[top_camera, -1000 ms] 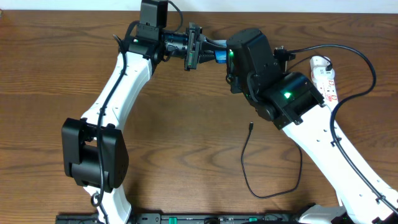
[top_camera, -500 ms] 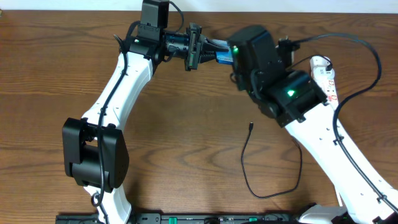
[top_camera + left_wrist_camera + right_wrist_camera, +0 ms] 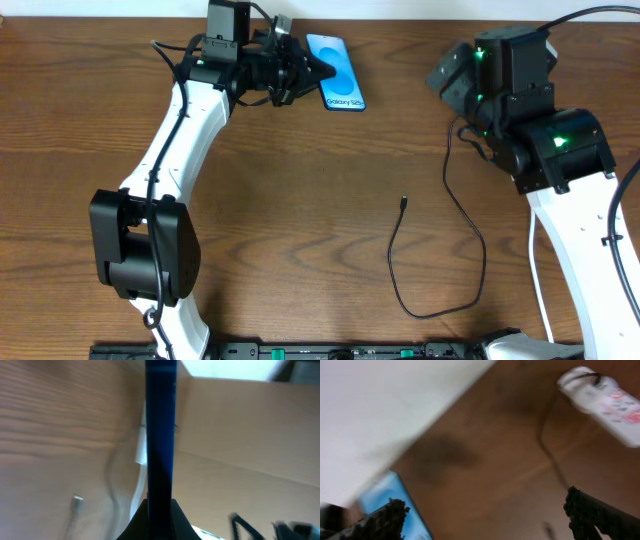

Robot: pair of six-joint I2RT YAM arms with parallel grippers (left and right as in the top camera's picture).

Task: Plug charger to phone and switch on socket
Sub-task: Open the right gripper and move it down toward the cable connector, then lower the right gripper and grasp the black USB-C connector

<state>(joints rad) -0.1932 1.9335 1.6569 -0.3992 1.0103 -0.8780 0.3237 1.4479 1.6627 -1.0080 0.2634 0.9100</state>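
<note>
- Phone (image 3: 338,72): screen up, one long edge clamped in the left gripper (image 3: 310,72).
- Right gripper (image 3: 490,516): well right of the phone, fingers spread wide, empty.
- Charger (image 3: 402,204): the tip lies loose on the table, nearer the robot than the phone and to its right. The cable loops back toward the right arm.
- Socket (image 3: 610,402): far right of the phone; switch position too blurred to read.
- Step: phone steadied, connector not yet taken.
- Next: the right gripper must descend on the tip, pinch it and line it up with the phone's port.
</note>
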